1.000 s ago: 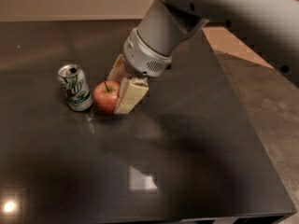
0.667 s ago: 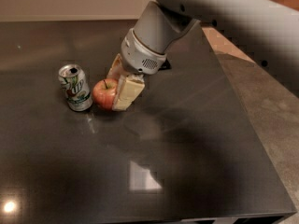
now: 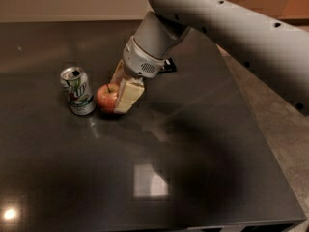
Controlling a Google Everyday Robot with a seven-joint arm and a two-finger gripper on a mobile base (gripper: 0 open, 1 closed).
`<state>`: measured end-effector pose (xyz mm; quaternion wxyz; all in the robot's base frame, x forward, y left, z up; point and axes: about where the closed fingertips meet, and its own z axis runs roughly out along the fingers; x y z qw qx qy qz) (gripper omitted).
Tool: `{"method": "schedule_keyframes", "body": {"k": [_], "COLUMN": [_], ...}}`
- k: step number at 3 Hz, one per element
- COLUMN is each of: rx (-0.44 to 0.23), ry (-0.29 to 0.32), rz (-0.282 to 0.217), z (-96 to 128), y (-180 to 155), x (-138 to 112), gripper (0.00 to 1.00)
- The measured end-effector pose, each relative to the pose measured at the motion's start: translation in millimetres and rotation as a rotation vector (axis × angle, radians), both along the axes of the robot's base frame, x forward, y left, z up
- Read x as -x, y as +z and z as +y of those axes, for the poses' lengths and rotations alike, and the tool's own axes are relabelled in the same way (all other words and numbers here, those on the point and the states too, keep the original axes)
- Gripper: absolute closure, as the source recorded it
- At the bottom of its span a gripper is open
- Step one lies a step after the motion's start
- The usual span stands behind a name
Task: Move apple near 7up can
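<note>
Apple [image 3: 106, 96] sits just beside the 7up can [image 3: 77, 91] on the table [image 3: 193, 168]. Tool [image 3: 119, 93] grips it; only release is left.

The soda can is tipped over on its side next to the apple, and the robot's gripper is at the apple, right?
Not quite. The 7up can is standing upright with its silver top up, not tipped over. The rest is right: it is next to the apple, and the gripper is at the apple, on the side away from the can. The camera view shows this.
</note>
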<state>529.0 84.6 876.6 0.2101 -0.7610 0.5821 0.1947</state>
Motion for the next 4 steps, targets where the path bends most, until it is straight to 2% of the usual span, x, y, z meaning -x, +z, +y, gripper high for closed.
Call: {"method": "schedule_keyframes", "body": {"k": [2,4], "rx": [-0.064,-0.065], "ry": [-0.006,0.007], "rz": [0.006,0.024], "z": [6.3,10.3], "y": [-13.8,-26.7], "x": [-18.9,-25.0], "gripper": [0.58,0.12]}}
